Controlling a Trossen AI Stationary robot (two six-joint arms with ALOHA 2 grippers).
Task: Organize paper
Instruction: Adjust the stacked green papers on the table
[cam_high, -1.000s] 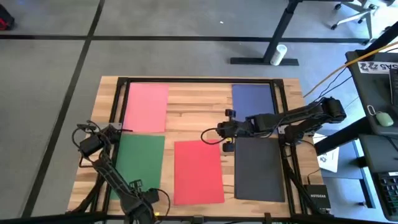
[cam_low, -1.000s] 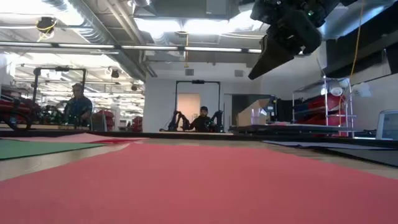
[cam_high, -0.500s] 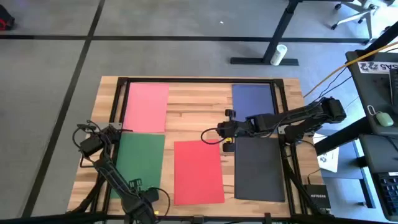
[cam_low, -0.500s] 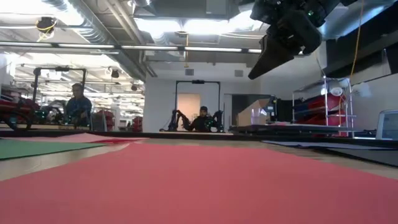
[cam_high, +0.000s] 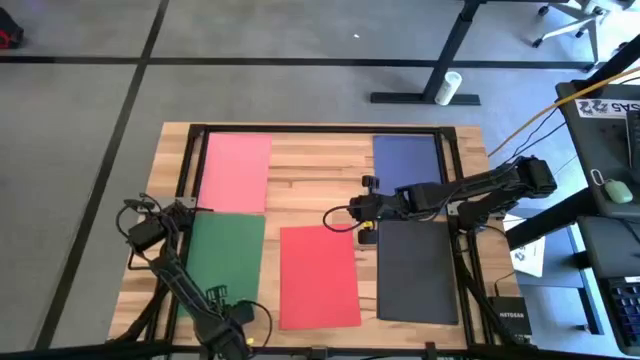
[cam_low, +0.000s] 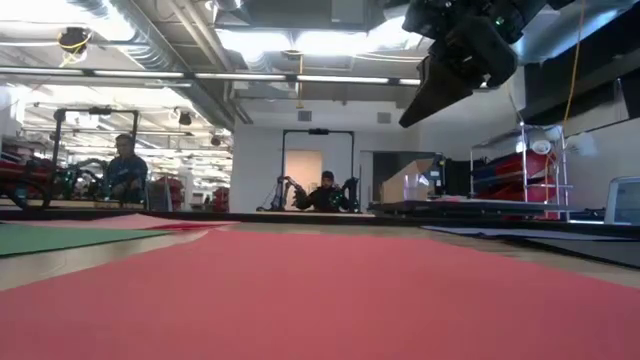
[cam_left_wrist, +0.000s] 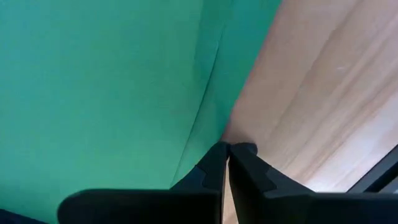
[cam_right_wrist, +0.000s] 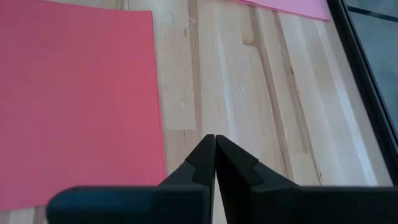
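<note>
Hovering above bare counter (cam_high: 320, 190), the right hand (cam_high: 364, 212) has its fingers pressed together on nothing, between the red sheet (cam_high: 320, 276) and the black sheet (cam_high: 416, 270). The left hand (cam_left_wrist: 227, 149), also closed, sits at the green sheet's (cam_high: 224, 262) edge, which looks slightly buckled. Pushing there could crease it, I judge. The pink sheet (cam_high: 236, 172) and navy sheet (cam_high: 407, 158) lie far back; open wood remains mid-counter.

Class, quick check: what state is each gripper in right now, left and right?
Left gripper: closed at the edge of the green sheet; whether it pinches the sheet cannot be told.
Right gripper: closed, holding nothing, above bare wood beside the red sheet.
</note>
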